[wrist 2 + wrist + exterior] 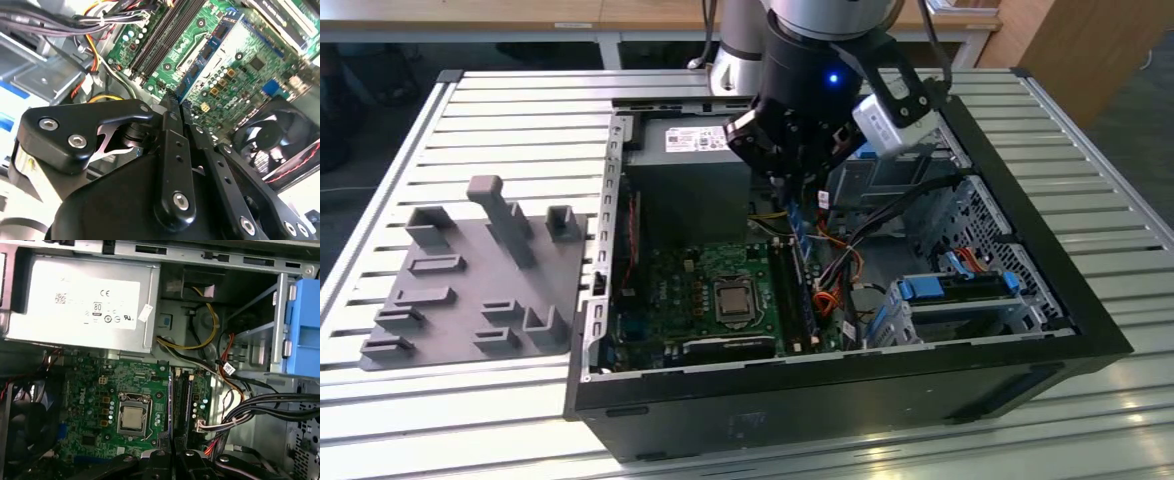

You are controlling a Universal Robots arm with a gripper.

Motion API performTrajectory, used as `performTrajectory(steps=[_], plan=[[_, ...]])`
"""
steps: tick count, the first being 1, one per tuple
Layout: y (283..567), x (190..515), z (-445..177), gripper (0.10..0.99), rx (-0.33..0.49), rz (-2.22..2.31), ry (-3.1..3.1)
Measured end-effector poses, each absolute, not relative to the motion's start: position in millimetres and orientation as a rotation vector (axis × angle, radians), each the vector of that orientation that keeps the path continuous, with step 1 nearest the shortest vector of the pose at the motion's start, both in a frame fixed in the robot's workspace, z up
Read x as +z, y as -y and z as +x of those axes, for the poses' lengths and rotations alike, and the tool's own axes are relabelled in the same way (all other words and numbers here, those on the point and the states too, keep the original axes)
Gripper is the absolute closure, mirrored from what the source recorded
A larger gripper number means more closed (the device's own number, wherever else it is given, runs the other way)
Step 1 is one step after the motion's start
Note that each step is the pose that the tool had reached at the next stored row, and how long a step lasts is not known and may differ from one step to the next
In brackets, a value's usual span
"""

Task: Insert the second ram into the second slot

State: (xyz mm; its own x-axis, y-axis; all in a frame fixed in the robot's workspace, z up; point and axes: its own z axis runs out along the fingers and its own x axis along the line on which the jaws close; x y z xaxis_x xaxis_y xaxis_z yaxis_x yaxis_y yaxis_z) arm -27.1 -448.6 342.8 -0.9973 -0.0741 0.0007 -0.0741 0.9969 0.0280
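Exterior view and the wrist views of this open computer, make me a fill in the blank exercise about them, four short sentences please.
The motherboard in the computer case is ____ in colour. The drive-bay latch is ____ plastic. The grey fixture sits on the exterior view's ____ of the case. The gripper hangs ____ the motherboard.
Missing words: green; blue; left; above.

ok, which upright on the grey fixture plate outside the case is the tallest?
The slim post with the blocky head, on the far side of the grey fixture plate. It stands well above the short blocks flanking it.
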Motion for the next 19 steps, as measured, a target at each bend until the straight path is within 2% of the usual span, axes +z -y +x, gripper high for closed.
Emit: performTrajectory(steps=[8, 19], plan=[[449, 335, -27, 0.949, -0.043, -0.075, 3.14], [450, 315, -27, 0.949, -0.043, -0.04, 3.135]])
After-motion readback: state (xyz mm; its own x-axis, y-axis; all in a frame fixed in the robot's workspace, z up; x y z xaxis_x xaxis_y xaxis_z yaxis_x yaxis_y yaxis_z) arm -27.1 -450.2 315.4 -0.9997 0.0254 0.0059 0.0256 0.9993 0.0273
